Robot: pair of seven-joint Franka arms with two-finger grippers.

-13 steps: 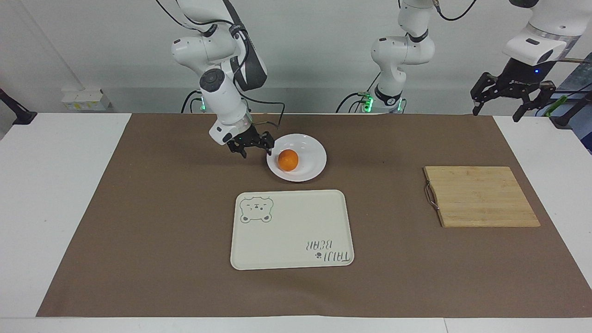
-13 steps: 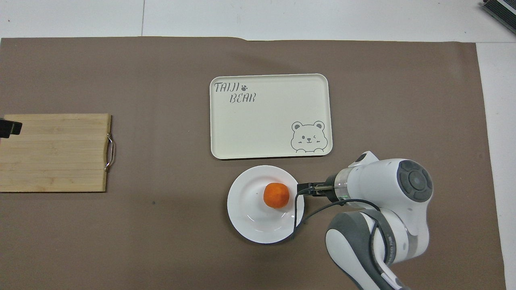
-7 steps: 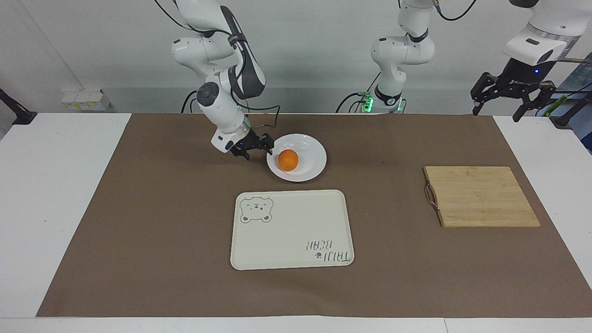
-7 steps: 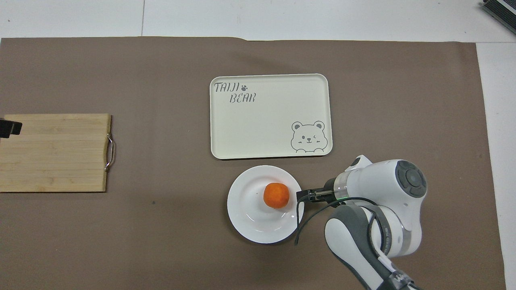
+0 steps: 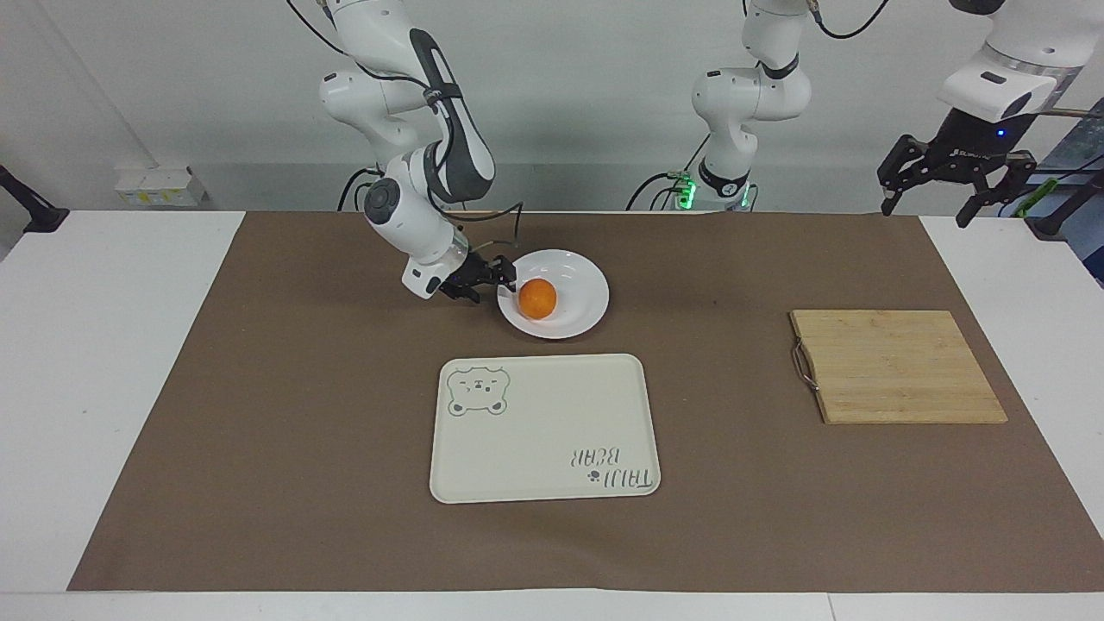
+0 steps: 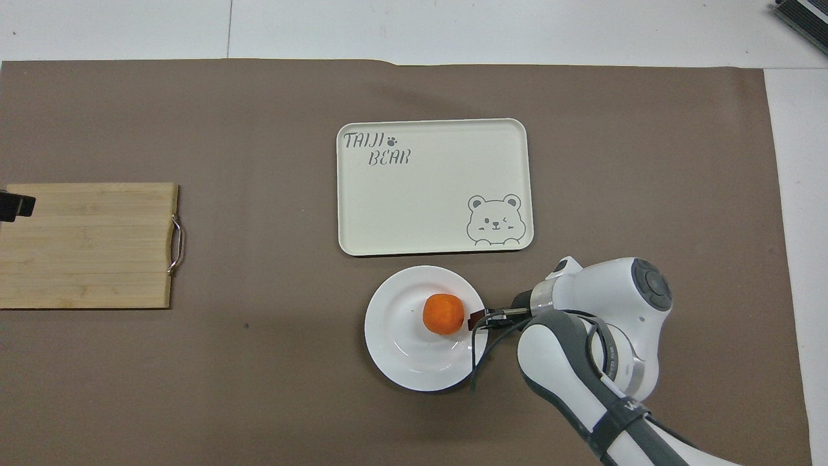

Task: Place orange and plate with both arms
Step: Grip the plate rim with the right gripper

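The orange point(image 5: 537, 298) point(image 6: 443, 314) lies in the white plate point(image 5: 586, 285) point(image 6: 394, 349), which sits on the brown mat nearer to the robots than the cream tray. My right gripper point(image 5: 504, 280) point(image 6: 479, 317) is low at the plate's rim on the right arm's side, tilted toward the orange and a short gap from it. My left gripper point(image 5: 927, 211) hangs open and empty high over the table edge at the left arm's end. Only its black tip point(image 6: 13, 207) shows in the overhead view.
A cream tray point(image 5: 543, 427) point(image 6: 433, 188) with a bear print lies farther from the robots than the plate. A bamboo cutting board point(image 5: 897, 366) point(image 6: 84, 246) with a metal handle lies toward the left arm's end.
My right gripper has dropped lower and slid in over the plate's rim toward the orange, its wrist tilting flatter. The plate, the orange and the left arm have not moved.
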